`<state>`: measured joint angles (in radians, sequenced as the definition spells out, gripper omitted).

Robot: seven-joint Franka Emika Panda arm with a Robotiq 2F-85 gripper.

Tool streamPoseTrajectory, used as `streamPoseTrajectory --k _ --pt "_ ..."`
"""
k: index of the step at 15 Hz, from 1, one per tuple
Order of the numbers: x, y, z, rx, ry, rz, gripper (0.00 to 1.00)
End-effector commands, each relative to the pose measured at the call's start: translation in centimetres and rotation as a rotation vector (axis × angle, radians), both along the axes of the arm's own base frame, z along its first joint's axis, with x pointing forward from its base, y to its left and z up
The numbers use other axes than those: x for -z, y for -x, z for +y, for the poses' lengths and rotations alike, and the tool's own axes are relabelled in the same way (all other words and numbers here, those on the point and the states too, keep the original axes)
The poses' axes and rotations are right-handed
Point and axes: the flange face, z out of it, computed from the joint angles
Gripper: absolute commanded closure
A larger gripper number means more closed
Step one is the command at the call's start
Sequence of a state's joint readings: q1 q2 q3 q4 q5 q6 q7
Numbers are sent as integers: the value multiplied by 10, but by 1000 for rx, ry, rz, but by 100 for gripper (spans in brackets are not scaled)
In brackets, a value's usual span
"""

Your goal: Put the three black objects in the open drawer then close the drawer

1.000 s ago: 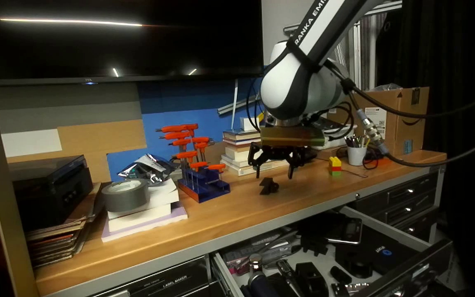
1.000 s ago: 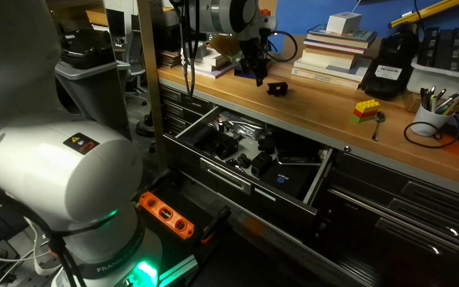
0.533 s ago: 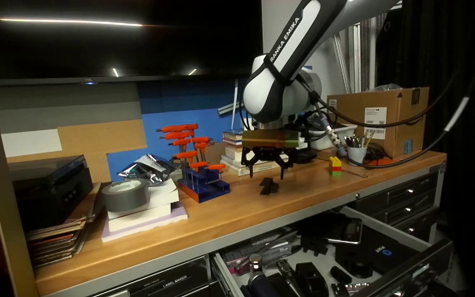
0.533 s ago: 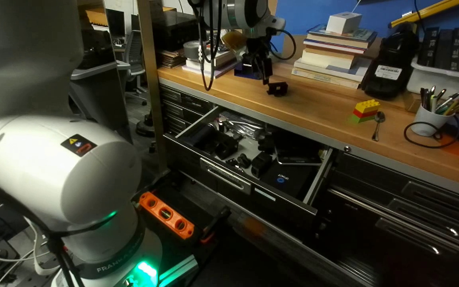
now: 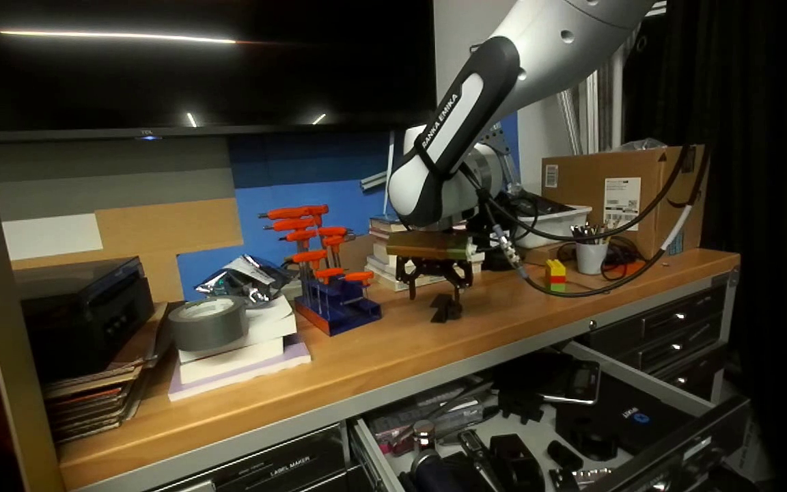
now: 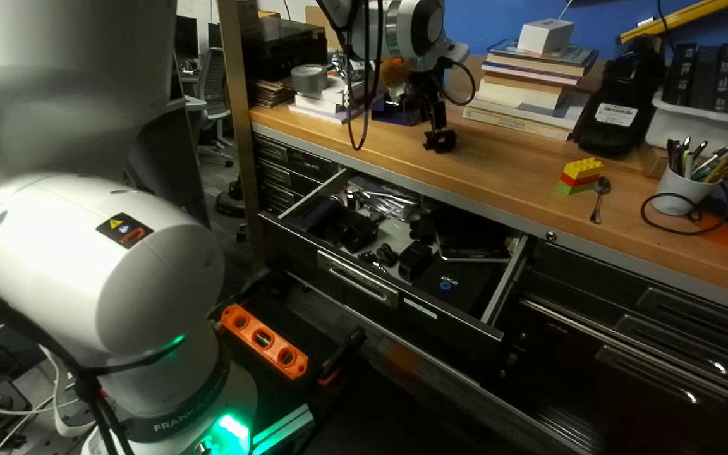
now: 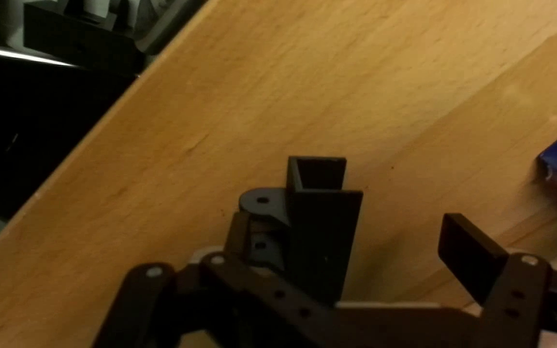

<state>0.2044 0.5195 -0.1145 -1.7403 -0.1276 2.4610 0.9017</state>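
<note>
One black jointed hand (image 5: 434, 296) hangs over the angular black plastic piece (image 7: 324, 232) — jaws apart, presumably so it fits between.

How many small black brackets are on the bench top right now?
1: the black bracket on the bench top, by the open gripper. Another could be hidden behind the arm or the book stack.

Grey tape roll (image 5: 208, 324) on stacked books (image 5: 250, 352), left in an exterior view; to its right, orange-handled tools (image 5: 308, 257) in a blue stand (image 5: 346, 312), toy bricks (image 5: 555, 277), white cup (image 5: 591, 260).
</note>
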Motion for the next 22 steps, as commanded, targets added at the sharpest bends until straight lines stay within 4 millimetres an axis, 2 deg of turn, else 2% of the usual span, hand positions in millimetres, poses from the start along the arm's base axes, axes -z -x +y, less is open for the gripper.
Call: streamPoseTrajectory --k 1,7,14,22 --pt "-1 -25 -13 51 14 -10 0" --pt "7 -36 -25 68 -6 25 0" --pt "6 -36 -21 71 -17 74 0" --pt "28 -38 -12 62 -112 126 0"
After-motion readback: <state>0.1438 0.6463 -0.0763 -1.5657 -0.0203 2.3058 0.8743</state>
